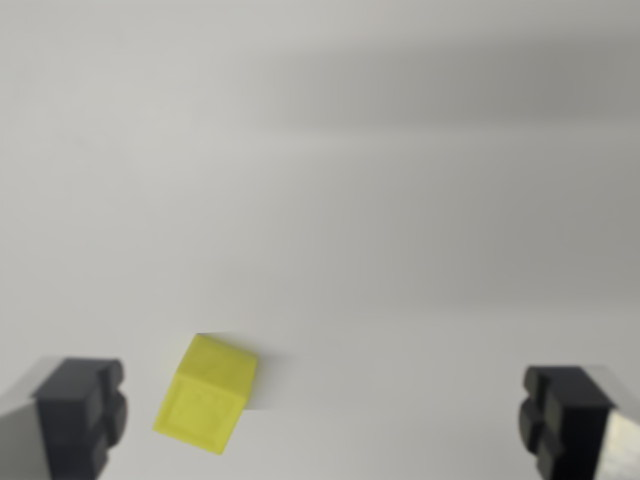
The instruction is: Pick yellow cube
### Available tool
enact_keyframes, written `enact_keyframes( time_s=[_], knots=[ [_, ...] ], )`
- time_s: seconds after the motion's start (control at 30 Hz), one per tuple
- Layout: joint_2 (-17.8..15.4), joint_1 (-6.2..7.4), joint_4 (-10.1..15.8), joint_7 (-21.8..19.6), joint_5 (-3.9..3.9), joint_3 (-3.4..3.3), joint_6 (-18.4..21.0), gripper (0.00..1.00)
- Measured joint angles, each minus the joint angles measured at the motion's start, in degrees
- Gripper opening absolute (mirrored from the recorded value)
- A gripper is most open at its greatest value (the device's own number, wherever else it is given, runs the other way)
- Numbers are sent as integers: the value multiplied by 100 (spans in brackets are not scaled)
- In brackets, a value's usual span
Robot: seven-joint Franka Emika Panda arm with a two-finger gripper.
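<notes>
A small yellow cube (206, 393) lies tilted on a plain white surface, low in the wrist view and left of centre. My gripper (325, 420) is open, its two dark fingers at the bottom corners. The left fingertip (82, 412) stands just to the wrist view's left of the cube, with a narrow gap between them. Far off on the wrist view's right is the other fingertip (562, 418). The cube sits between the fingers, much nearer the left one, and nothing is held.
The white surface (330, 180) fills the rest of the view, with a soft grey shadow band across the top right.
</notes>
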State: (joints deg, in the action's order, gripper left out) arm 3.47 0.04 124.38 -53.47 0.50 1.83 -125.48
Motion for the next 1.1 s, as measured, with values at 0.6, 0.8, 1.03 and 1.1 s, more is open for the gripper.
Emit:
enact_keyframes(
  time_s=[0.6,0.8,1.03,1.1],
  knots=[
    [-184,286,1008,-807,23,1,-877,100],
    [-207,392,1312,-1089,27,2,-1177,100],
    [-211,523,1644,-1426,31,2,-1530,100],
    [-206,562,1737,-1524,31,2,-1633,100]
  ],
)
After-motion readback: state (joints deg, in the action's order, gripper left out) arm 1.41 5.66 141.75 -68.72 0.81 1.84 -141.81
